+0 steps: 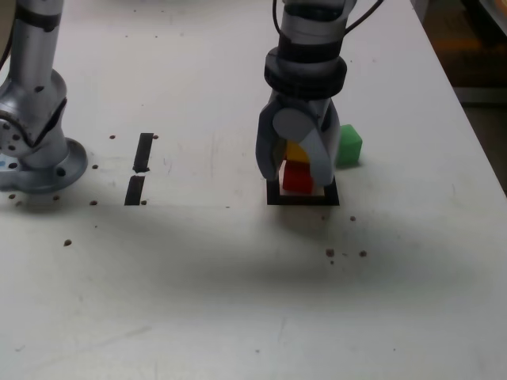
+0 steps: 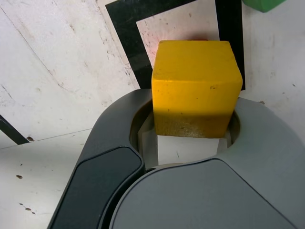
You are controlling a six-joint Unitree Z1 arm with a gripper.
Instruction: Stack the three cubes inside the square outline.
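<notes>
Two cubes are already meeting inside the square outline (image 1: pixel 273 195): your claw (image 1: pixel 297 154) is clamping the yellow cube (image 2: pixel 195 88) and holding it right over the red cube (image 1: pixel 298 177), which is sitting on the white middle of the frame. Whether yellow is resting on red yet, you cannot tell from either view. You are risking a skewed drop here: if the yellow cube is sitting off-centre when you let go, it is likely going to slide off, and the parting jaws could be nudging red sideways onto the tape. The green cube (image 1: pixel 347 145) is waiting on the tabletop (image 1: pixel 238 301) just beyond the outline, toward the exterior view's right, near enough for a retreating claw to be clipping it. Two short tape strips (image 1: pixel 139 169) are lying nearly end to end, on the exterior view's left, blocking nothing.
</notes>
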